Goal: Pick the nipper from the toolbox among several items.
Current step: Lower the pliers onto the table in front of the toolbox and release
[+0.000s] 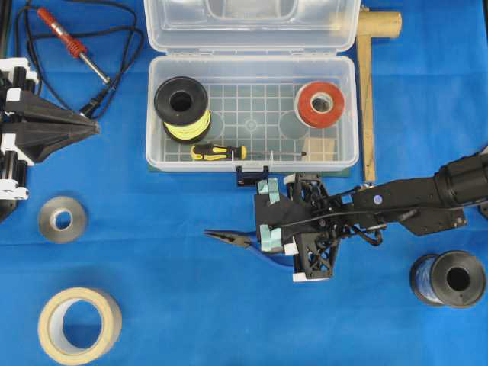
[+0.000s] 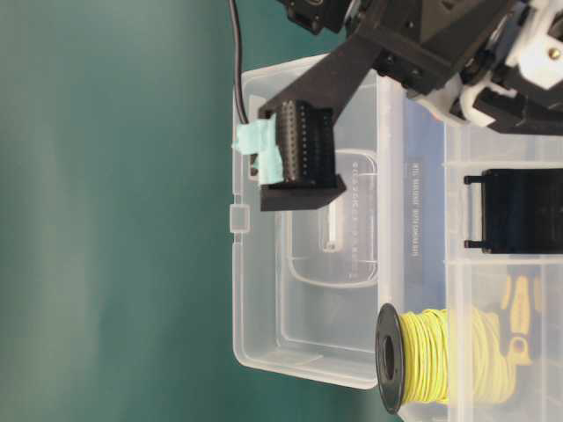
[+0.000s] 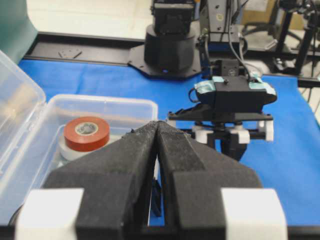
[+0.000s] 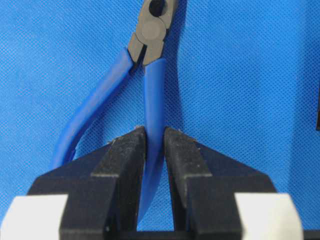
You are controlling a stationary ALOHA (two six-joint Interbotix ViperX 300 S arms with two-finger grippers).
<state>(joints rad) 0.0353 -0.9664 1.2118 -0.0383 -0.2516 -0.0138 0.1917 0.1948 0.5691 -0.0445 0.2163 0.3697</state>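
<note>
The nipper (image 1: 232,239) is outside the toolbox (image 1: 252,163), over the blue cloth just in front of the latch, dark jaws pointing left. My right gripper (image 1: 280,248) is shut on one of its blue handles (image 4: 154,90), and the other handle curves free to the front right. Whether the nipper rests on the cloth or hangs just above it does not show. Inside the clear box are a black spool of yellow wire (image 1: 181,108), a red tape roll (image 1: 319,104), a yellow-black screwdriver (image 1: 217,152) and a pale wooden block (image 1: 321,149). My left gripper (image 1: 97,128) is shut and empty, left of the box.
A soldering iron (image 1: 69,42) with its cable lies at the back left. A grey roll (image 1: 62,219) and a beige tape roll (image 1: 79,324) sit at the front left. A dark spool (image 1: 448,278) is front right, and a wooden mallet (image 1: 367,84) lies right of the box.
</note>
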